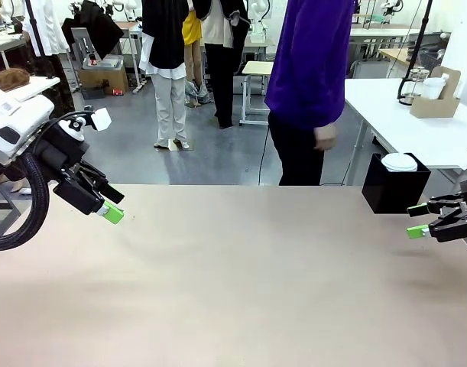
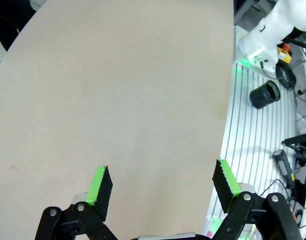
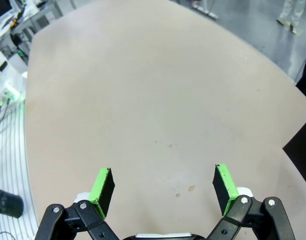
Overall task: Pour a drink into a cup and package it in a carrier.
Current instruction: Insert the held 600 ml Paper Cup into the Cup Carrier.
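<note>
My left gripper hangs open over the left side of the tan table, with nothing between its fingers; from the left wrist, the gripper has only bare tabletop beneath it. At the table's right edge my right gripper is open and empty too, and the right wrist view of it looks down on bare table. On a white side table at the far right stand the brown cardboard carrier, a white cup in it, and a glass press pitcher. I cannot make out the drink at this distance.
A black box with a round white lid on top stands at the table's far right, just behind my right gripper. A person in a purple top stands at the far edge, hand hanging. A slotted metal base borders the table.
</note>
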Available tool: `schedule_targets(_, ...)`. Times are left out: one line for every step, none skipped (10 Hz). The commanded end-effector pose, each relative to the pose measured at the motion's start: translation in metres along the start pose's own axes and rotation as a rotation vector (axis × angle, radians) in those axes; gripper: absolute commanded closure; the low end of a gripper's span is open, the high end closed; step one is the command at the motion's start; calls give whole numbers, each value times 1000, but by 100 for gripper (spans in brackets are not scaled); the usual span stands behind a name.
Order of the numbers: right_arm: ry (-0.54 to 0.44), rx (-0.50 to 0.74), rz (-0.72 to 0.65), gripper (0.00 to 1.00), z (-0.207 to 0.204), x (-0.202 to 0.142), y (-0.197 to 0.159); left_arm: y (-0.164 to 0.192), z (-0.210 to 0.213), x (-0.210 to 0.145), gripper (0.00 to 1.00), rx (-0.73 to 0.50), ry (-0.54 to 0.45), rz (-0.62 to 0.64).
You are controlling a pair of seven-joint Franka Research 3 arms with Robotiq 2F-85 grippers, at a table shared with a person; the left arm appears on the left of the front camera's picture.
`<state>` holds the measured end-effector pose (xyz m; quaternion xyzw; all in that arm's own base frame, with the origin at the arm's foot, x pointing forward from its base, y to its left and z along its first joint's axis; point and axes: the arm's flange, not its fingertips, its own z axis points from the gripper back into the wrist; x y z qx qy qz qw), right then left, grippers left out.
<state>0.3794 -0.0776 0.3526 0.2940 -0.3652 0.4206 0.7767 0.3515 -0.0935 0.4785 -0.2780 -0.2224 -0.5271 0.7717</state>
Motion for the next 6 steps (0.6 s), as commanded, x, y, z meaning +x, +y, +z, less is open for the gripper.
schedule_targets(-9, 6, 15, 0, 2, -1, 1, 1, 2, -1, 0, -9, -6, -7)
schedule_targets(-9, 6, 15, 0, 2, -1, 1, 1, 2, -1, 0, -9, -6, -7)
schedule_targets(-9, 6, 15, 0, 2, -1, 1, 1, 2, -1, 0, -9, -6, -7)
schedule_targets(-9, 6, 15, 0, 2, -1, 1, 1, 2, -1, 0, -9, -6, -7)
schedule_targets(-9, 6, 15, 0, 2, -1, 1, 1, 2, -1, 0, -9, -6, -7)
schedule_targets(-9, 6, 15, 0, 2, -1, 1, 1, 2, -1, 0, -9, -6, -7)
